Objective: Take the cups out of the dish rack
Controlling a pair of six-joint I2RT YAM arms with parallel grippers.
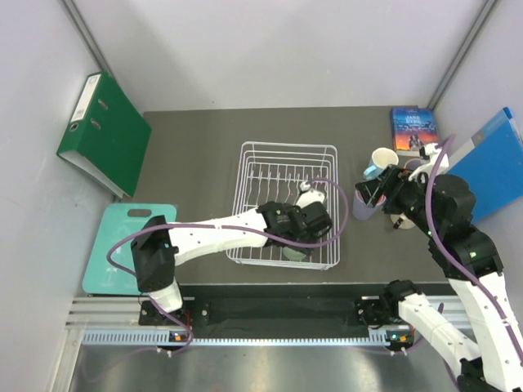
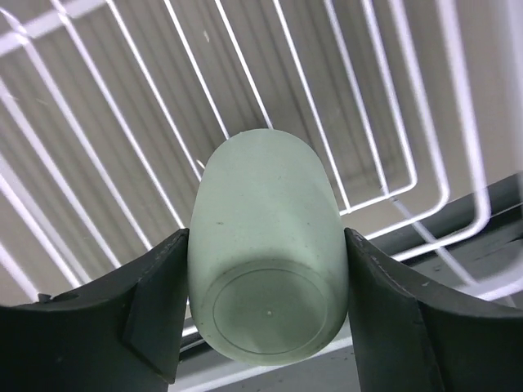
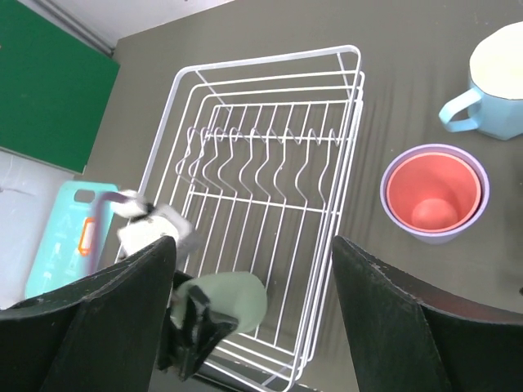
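Note:
The white wire dish rack (image 1: 286, 175) stands mid-table. My left gripper (image 1: 304, 238) reaches into its near right corner and is shut on the sage green mug (image 2: 265, 212), both fingers pressed on its sides, its base toward the camera. The mug is held roughly upside down just over the rack's grid (image 2: 98, 163). In the right wrist view the green mug (image 3: 237, 298) and the rack (image 3: 270, 163) show below. My right gripper (image 3: 253, 261) is open and empty, right of the rack. A pink cup nested in the lavender cup (image 3: 433, 196) and a light blue mug (image 3: 498, 90) with a cream inside stand on the table.
A green binder (image 1: 102, 135) leans at the back left. A teal cutting board (image 1: 131, 245) lies at the near left. A book (image 1: 414, 129) and a blue folder (image 1: 494, 159) are at the back right, close behind the right arm.

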